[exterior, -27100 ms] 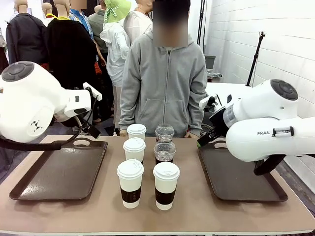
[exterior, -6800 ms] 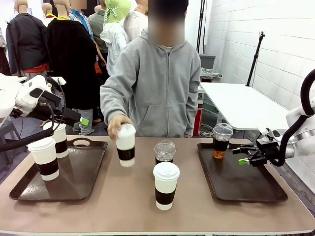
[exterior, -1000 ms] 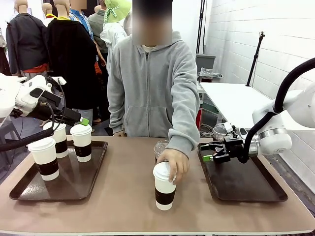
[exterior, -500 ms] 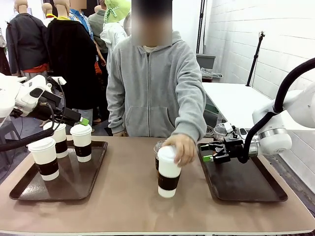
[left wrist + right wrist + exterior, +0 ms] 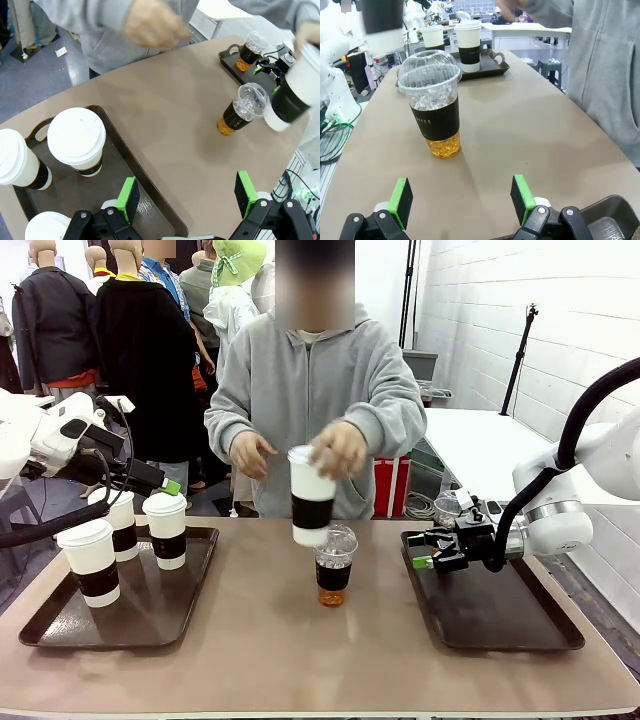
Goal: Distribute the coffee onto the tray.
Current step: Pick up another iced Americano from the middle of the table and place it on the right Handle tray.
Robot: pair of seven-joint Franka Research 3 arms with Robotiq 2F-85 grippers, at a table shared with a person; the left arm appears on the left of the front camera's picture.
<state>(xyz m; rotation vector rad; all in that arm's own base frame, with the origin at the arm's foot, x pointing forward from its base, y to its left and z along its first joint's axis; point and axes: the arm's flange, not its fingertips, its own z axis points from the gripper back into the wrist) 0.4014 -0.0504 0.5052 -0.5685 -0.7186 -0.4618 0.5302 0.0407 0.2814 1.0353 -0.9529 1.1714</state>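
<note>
Across the table (image 5: 250, 660), my left tray (image 5: 60, 625) carries three lidded paper cups (image 5: 167, 530), my right tray (image 5: 500, 620) one clear amber cup (image 5: 248, 49). Between them stands a second clear cup (image 5: 333, 568) (ice inside); a person's hand (image 5: 338, 448) holds a fourth paper cup (image 5: 311, 495) aloft. My left fingers (image 5: 129, 199) and right fingers (image 5: 401, 196) gape, empty.
</note>
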